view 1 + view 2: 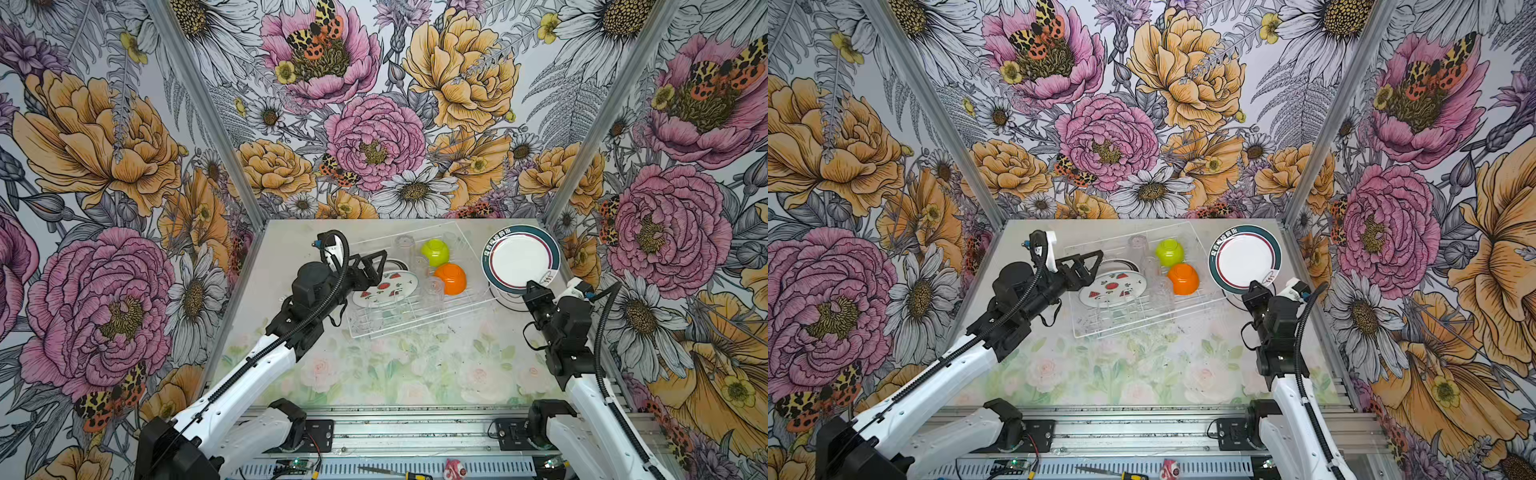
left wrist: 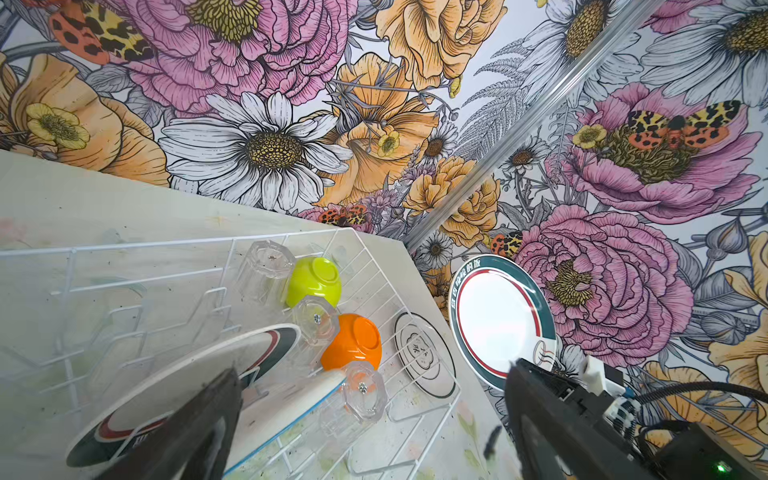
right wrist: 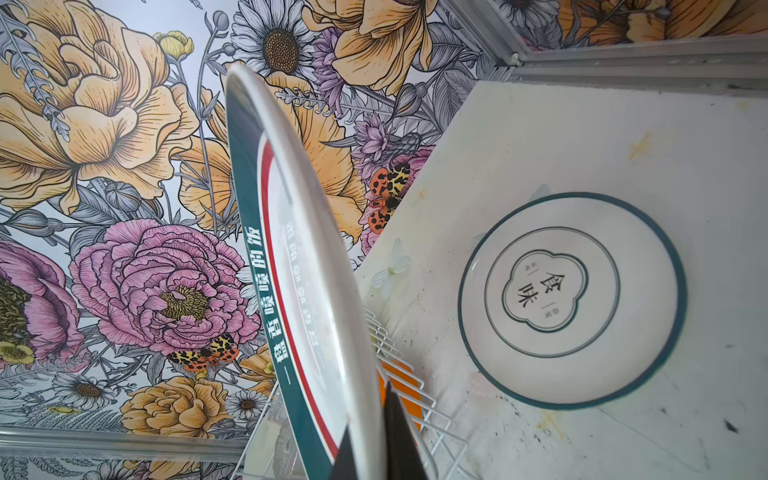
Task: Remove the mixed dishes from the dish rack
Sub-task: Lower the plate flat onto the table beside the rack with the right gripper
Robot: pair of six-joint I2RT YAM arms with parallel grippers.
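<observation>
The white wire dish rack (image 1: 415,324) stands at the back middle of the table. In it are a lime-green bowl (image 1: 435,251) and an orange bowl (image 1: 451,278), both upside down, clear tumblers (image 1: 432,286), a watermelon-print plate (image 1: 386,286) and a teal and red banded plate (image 2: 187,382) leaning in the slots. My left gripper (image 1: 384,266) hangs open over the leaning plates, touching nothing. My right gripper (image 1: 536,291) is shut on the rim of another teal and red banded plate (image 1: 519,255), held tilted in the air right of the rack.
A white plate with a thin teal rim (image 3: 569,299) lies flat on the table under the held plate. The floral walls and metal corner posts (image 1: 582,145) stand close behind and to the right. A screwdriver (image 1: 415,475) lies on the front rail.
</observation>
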